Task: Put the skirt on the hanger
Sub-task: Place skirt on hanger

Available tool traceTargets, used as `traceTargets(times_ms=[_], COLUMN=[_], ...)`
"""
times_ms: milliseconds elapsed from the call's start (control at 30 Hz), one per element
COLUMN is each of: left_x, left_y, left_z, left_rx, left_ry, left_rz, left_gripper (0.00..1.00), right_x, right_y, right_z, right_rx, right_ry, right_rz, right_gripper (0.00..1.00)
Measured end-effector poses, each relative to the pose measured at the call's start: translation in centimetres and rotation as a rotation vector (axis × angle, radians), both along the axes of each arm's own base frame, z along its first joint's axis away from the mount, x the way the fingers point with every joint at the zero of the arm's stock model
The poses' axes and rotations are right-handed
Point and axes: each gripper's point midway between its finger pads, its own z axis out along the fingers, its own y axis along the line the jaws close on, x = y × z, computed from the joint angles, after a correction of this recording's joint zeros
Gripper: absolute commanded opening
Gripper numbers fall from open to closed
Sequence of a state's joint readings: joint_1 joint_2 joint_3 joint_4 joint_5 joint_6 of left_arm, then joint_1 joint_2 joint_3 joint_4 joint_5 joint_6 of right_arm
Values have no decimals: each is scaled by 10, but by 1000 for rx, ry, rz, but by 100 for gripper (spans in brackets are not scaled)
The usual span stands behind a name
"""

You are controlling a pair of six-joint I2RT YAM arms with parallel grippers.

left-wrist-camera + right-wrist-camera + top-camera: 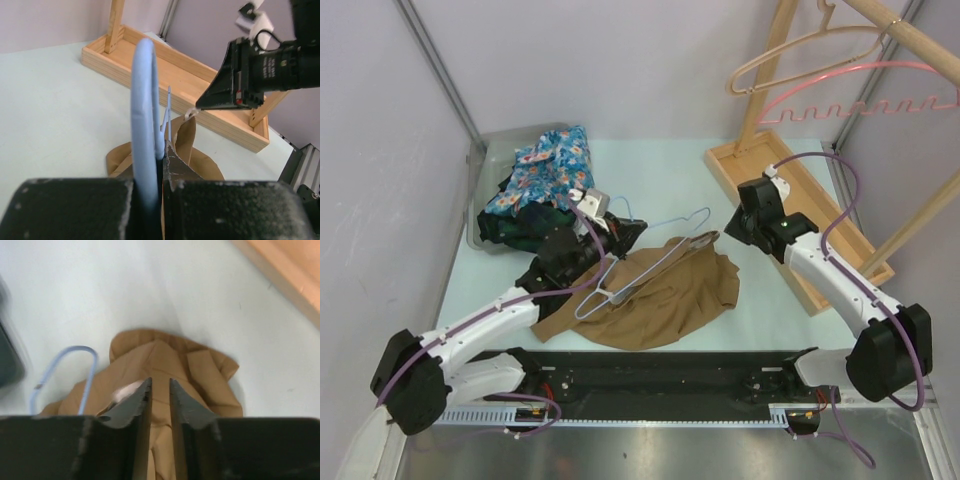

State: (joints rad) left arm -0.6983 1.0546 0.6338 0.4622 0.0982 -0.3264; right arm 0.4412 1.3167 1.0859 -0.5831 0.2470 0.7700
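Observation:
The brown skirt [665, 295] lies crumpled on the table between the arms, with a light blue wire hanger [638, 283] lying across it. My left gripper [613, 240] is shut on the hanger [144, 100], whose wire loop stands up between its jaws [162, 160]. My right gripper [732, 228] hovers at the skirt's far right edge, where a fold of fabric [186, 135] rises to its tip [200, 107]. Its jaws [160, 385] stand narrowly open, and the skirt [165, 357] shows through the gap. The hanger's hook [89, 371] lies to their left.
A wooden rack base [790, 200] stands at the right, with pink [865, 100] and wood-coloured [800, 55] hangers on its rail above. A grey bin [478, 165] at the back left holds floral and dark clothes [545, 165].

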Motion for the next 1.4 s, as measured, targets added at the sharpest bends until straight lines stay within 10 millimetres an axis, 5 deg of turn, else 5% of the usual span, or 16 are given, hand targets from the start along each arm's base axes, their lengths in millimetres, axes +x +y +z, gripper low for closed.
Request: traceTargets(times_ms=[200,367,667,800,1400], left_x=[10,21,30,32,35], left_y=[-7,-9,-4,-3,0], left_z=[-18,-7,2,-1,-13], left_rx=[29,19,18,29,59], left_ry=[48,37,35,45,75], left_rz=[38,74,133,148,171], left_gripper=[0,0,0,0,0], right_x=[17,16,-13,-9,-9], right_y=[2,10,68,83,73], right_z=[21,24,36,37,2], right_rx=[14,-46,-168,-207,-489], right_ry=[-106,-139,-206,-206,-71], right_rz=[21,121,451,496,511], right_gripper=[40,40,38,38,32])
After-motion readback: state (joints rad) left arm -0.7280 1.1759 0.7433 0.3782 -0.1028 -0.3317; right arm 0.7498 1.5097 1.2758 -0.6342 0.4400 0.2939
